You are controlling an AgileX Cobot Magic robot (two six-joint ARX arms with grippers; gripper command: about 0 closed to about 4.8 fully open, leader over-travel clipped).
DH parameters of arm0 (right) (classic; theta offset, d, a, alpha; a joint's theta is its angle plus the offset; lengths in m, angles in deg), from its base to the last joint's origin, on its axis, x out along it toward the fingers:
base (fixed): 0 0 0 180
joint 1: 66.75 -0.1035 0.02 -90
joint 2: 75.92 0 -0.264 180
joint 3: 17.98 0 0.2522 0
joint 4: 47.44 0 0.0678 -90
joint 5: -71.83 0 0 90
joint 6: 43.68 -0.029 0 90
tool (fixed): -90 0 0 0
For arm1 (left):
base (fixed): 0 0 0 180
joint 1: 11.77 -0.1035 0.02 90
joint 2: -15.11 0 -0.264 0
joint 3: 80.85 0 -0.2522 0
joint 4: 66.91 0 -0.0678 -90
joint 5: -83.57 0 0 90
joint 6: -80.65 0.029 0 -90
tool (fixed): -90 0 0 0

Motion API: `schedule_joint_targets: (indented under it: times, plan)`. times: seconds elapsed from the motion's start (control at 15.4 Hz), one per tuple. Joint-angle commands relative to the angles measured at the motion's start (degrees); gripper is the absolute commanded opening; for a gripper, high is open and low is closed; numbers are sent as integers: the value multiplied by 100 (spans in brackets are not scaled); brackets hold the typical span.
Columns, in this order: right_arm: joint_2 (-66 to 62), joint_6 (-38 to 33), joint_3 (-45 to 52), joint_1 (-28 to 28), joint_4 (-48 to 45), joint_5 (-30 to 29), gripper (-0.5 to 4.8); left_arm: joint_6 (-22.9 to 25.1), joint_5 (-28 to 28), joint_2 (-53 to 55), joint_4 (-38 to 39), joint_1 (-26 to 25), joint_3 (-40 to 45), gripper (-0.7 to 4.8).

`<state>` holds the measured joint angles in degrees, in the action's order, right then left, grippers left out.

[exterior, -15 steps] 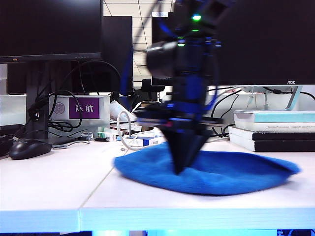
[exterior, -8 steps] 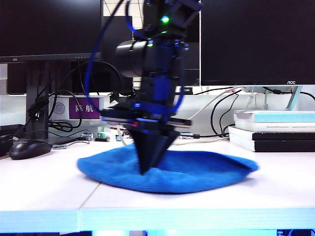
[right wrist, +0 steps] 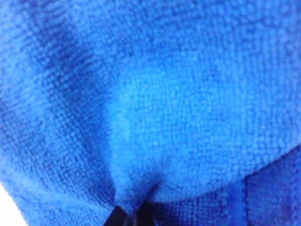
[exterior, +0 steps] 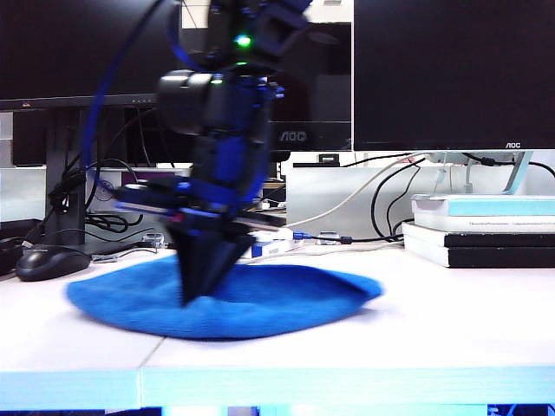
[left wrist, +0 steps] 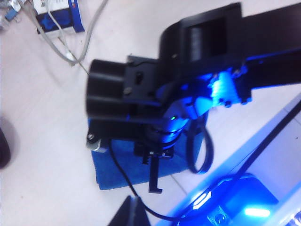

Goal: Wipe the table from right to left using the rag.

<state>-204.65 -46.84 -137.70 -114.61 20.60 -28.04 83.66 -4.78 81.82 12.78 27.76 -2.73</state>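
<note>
Exterior view: right gripper (exterior: 192, 295) is pressing its closed fingers, pinching fabric, into the rag (exterior: 260, 303).
Rag: lying on the table (exterior: 416, 347), left of centre.
Left gripper (left wrist: 134, 214): fingers pressed together, hovering above.

The right gripper (exterior: 192, 290), jaws pinched together on the rag (exterior: 260, 299), swept leftward across the table (exterior: 390, 347), and the rag slid with it, its left edge ending near the mouse (exterior: 50, 261).
</note>
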Motion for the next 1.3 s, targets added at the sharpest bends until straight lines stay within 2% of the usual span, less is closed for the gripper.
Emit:
schedule_joint_targets:
  times: [0.06, 0.26, 0.45, 0.58, 1.3]
  plan:
    - [-498, 20, -358, -245, -28, -190, -6, -94, 372, -61, 315, 2, -42, -5]
    - [-778, 11, -824, -437, -46, -214, -6, -374, 933, -127, 697, -52, -44, -5]
    - [-909, -31, -944, -560, -225, -275, -6, -651, 905, -315, 1034, -636, -46, -5]
    - [-955, -90, -944, -610, -313, -278, -6, -645, 866, -459, 1080, -975, -50, -5]
    - [-1102, -398, -944, -920, -916, -415, -6, -645, 861, -601, 1202, -1047, -111, -5]
